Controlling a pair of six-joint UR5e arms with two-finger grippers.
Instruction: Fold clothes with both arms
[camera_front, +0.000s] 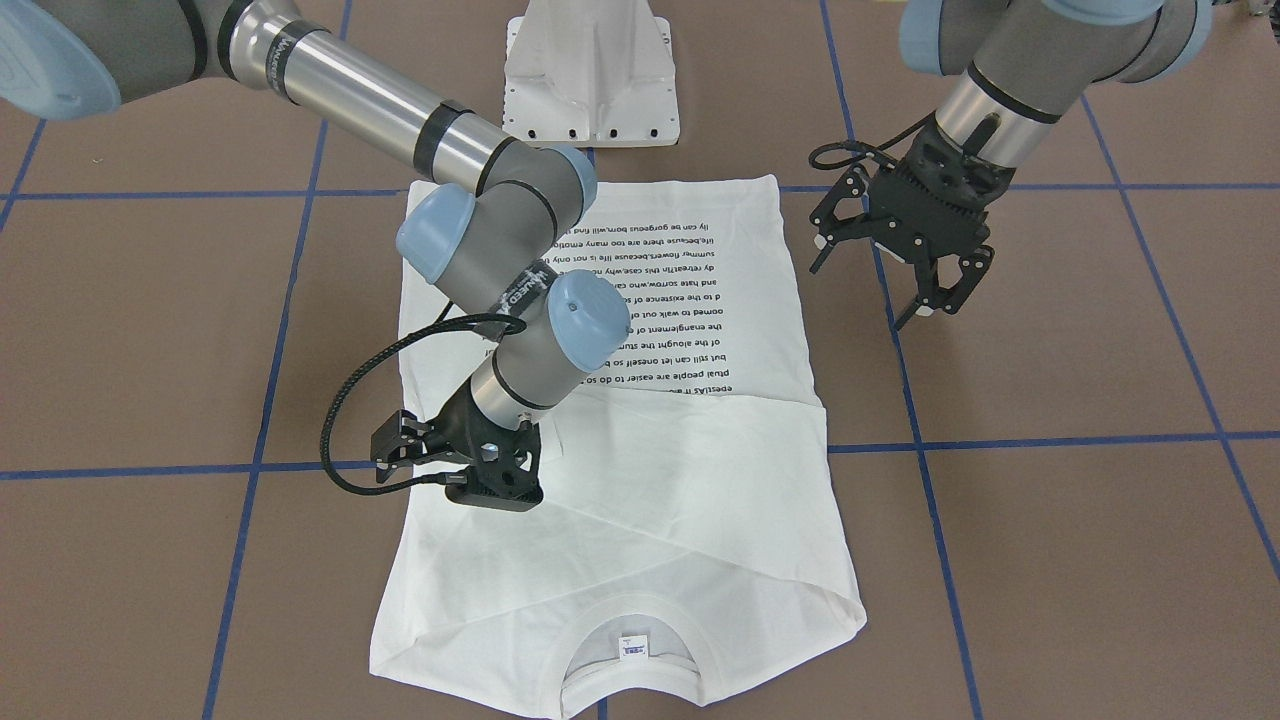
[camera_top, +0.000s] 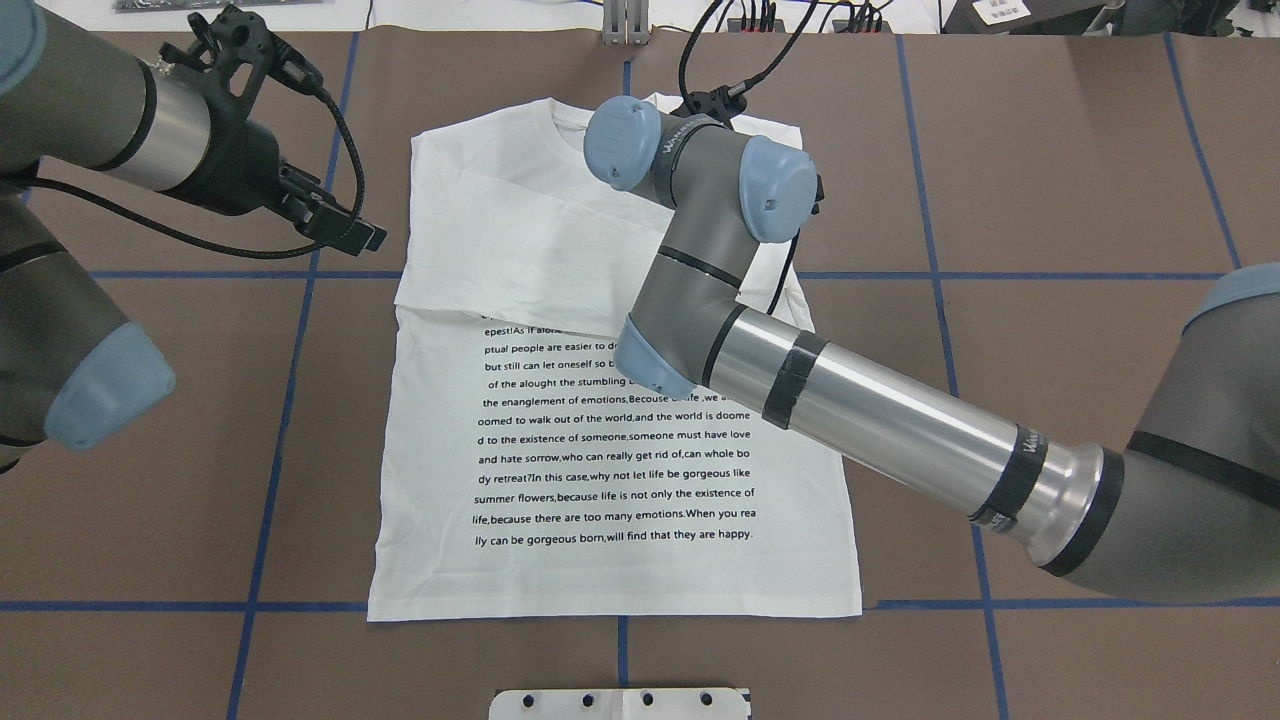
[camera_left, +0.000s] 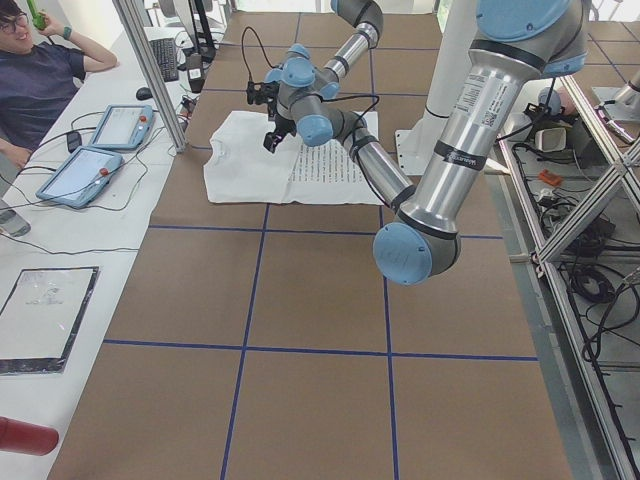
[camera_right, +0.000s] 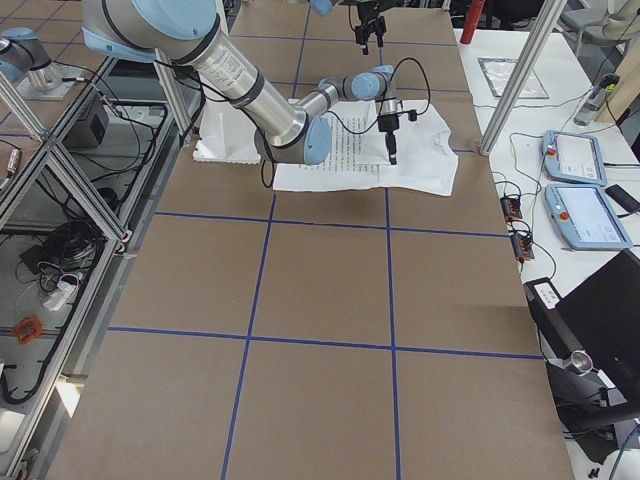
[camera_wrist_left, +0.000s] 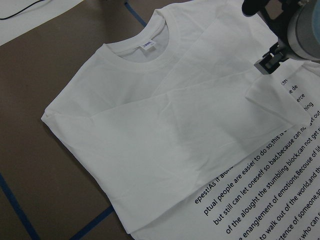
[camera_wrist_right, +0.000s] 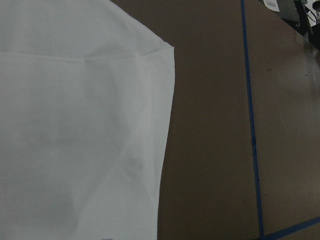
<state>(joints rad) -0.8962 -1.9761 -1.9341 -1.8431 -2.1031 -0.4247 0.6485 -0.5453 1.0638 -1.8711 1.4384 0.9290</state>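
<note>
The white long-sleeved T-shirt (camera_front: 690, 500) lies flat on the brown table, text side up, with its sleeves folded across the chest (camera_wrist_left: 150, 125) and its collar (camera_front: 625, 660) pointing away from the robot. My right gripper (camera_front: 525, 470) points down over the folded sleeve near the shirt's chest. Its fingertip (camera_wrist_left: 267, 65) hangs just above the sleeve cuff, and its jaws stand wide open. The right wrist view shows only the shirt's edge (camera_wrist_right: 165, 125) and bare table. My left gripper (camera_front: 880, 275) hovers open and holding nothing beside the shirt's other side, off the cloth.
The white pedestal base (camera_front: 590, 80) stands at the robot's edge of the table, just behind the shirt's hem. Blue tape lines (camera_front: 1050, 440) cross the brown table. A person (camera_left: 40, 80) sits at a side bench with tablets (camera_left: 90, 175).
</note>
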